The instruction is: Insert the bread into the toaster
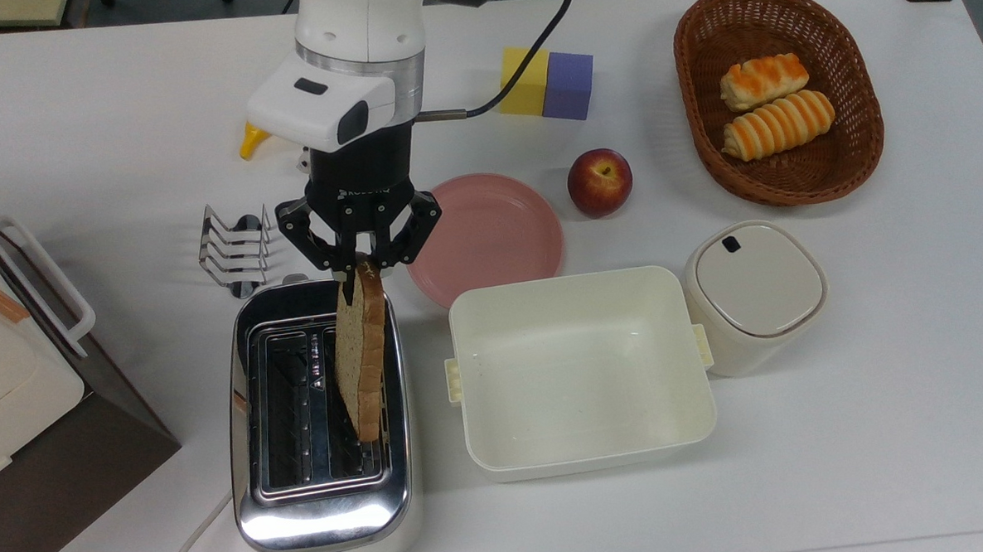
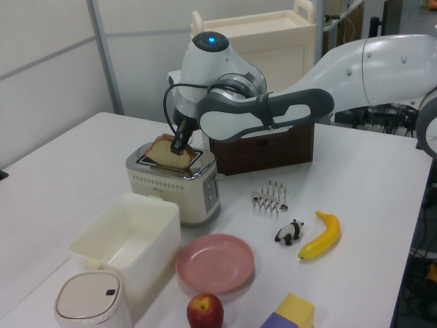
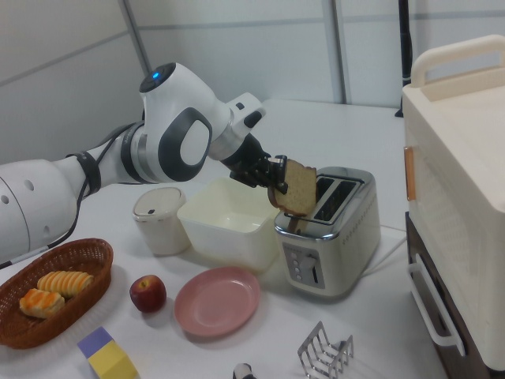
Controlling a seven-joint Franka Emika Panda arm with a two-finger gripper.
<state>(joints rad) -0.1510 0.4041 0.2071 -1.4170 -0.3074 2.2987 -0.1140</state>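
Note:
The bread (image 1: pixel 361 358), a brown speckled slice, hangs on edge from my gripper (image 1: pixel 357 270), which is shut on its upper crust. It hangs over the slot of the chrome toaster (image 1: pixel 323 503) nearer the white box, tilted slightly. In the left view the bread (image 2: pixel 164 152) sits low on the toaster (image 2: pixel 175 186) top, under the gripper (image 2: pixel 180 145). In the right view the bread's (image 3: pixel 295 189) lower corner reaches the slot opening of the toaster (image 3: pixel 331 249), beside the gripper (image 3: pixel 275 183). How deep it sits, I cannot tell.
A wire toast rack (image 1: pixel 233 250) stands just behind the toaster, and a pink plate (image 1: pixel 490 234) and white open box (image 1: pixel 579 372) lie at the top view's right. Further off are an apple (image 1: pixel 599 182), lidded canister (image 1: pixel 754 293), basket (image 1: pixel 787 195) and brown cabinet (image 1: pixel 42 428).

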